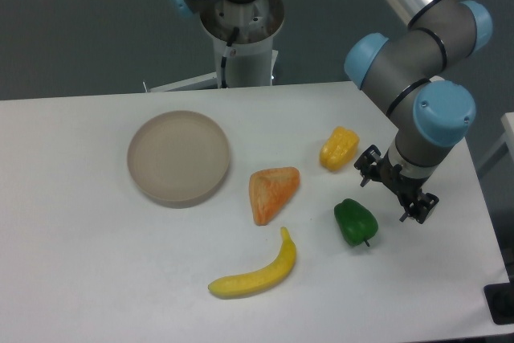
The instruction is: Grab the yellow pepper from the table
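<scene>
The yellow pepper (339,149) lies on the white table (80,279), right of centre, small, glossy and lobed. My gripper (396,186) hangs well above the table just to the right of the pepper and a little nearer the camera, apart from it. Its black body under the grey and blue wrist shows. The fingers are open. Nothing shows in its grasp.
A green pepper (355,221) lies just left of the gripper, in front of the yellow one. An orange wedge (273,190) lies at the centre, a yellow banana (255,272) nearer the front, and a round beige plate (178,157) at the left. The robot base (241,30) stands behind the table.
</scene>
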{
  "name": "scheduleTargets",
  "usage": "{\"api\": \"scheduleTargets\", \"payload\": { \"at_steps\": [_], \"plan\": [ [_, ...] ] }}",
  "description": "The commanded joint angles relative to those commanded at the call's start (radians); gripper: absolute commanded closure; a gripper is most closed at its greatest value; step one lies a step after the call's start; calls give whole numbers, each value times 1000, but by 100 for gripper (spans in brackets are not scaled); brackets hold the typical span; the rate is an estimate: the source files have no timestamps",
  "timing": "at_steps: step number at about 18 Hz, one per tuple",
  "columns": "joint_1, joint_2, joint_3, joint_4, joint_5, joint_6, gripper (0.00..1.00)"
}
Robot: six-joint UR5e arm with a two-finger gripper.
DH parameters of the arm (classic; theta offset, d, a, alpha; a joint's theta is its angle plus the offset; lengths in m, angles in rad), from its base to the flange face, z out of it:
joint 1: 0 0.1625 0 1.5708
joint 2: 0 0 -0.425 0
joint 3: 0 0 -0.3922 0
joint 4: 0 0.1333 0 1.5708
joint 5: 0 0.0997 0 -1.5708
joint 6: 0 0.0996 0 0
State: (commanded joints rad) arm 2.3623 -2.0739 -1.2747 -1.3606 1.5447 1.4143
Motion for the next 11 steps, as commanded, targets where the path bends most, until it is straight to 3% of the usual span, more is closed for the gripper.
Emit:
{"api": "scheduleTargets", "payload": {
  "at_steps": [7, 11],
  "plan": [
    [3, 12, -11, 0, 0, 2, 0],
    [17, 66, -80, 5, 2, 66, 0]
  ]
}}
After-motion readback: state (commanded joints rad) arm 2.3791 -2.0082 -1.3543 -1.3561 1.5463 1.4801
